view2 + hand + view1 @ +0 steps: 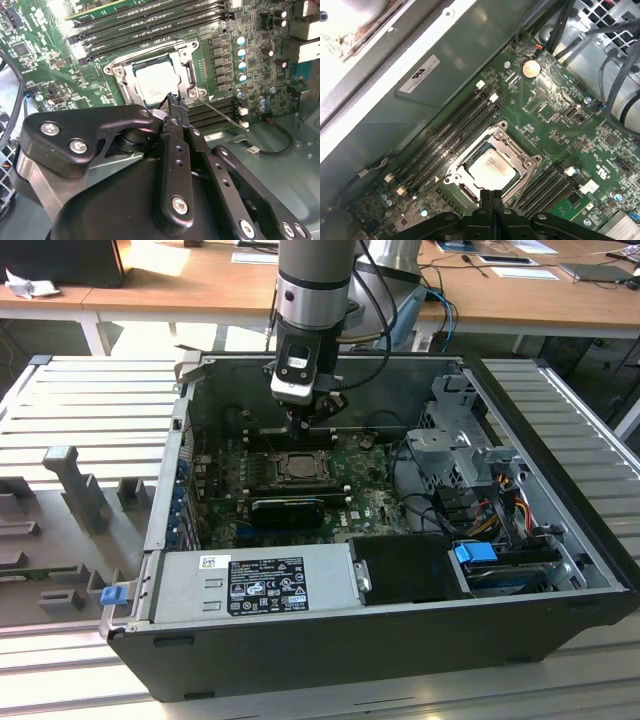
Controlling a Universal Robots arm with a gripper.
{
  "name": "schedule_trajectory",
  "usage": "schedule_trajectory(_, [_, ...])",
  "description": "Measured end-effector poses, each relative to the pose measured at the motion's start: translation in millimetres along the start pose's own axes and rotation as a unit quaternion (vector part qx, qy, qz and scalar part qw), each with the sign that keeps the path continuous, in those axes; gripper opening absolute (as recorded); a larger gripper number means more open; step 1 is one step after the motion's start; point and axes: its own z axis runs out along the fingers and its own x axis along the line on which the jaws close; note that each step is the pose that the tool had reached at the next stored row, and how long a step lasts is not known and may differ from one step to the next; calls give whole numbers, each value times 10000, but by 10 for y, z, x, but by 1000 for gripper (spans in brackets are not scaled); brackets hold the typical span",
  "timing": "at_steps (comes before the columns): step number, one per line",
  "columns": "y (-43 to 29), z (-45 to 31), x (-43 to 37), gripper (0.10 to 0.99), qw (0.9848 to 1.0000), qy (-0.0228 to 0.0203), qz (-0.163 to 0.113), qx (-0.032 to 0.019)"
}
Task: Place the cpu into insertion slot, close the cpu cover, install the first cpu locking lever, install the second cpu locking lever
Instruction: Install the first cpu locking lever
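Note:
The cpu (491, 168) lies flat in the insertion slot (461, 191) on the green motherboard (555, 100), its pale silver top showing through the window of the cpu cover (514, 150), which lies down around it. My gripper (492, 196) hangs just above the socket's edge, fingers pressed together with nothing between them. In the second wrist view the fingertips (176, 102) sit by the socket's corner, next to the cpu (154, 80) and the cover (181, 52). A thin locking lever (222, 113) juts out from that corner. In the exterior view the gripper (304, 430) stands over the cpu (298, 465).
Black memory slots (445, 145) flank the socket on both sides. A long black card (288, 508) lies in front of it. The power supply (255, 580), a drive cage (460, 440) with cables (500, 505) and the case walls (170, 460) box the board in.

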Motion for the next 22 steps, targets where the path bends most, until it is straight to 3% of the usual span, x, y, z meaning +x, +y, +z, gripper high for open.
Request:
schedule_trajectory(9, [0,0,0,106,9986,3,-519,25])
schedule_trajectory(15, [0,0,0,106,9959,5,-906,43])
schedule_trajectory(19, [0,0,0,106,9904,8,-1384,66])
schedule_trajectory(20, [0,0,0,106,9872,9,-1593,76])
schedule_trajectory(22, [0,0,0,106,9848,9,-1736,82])
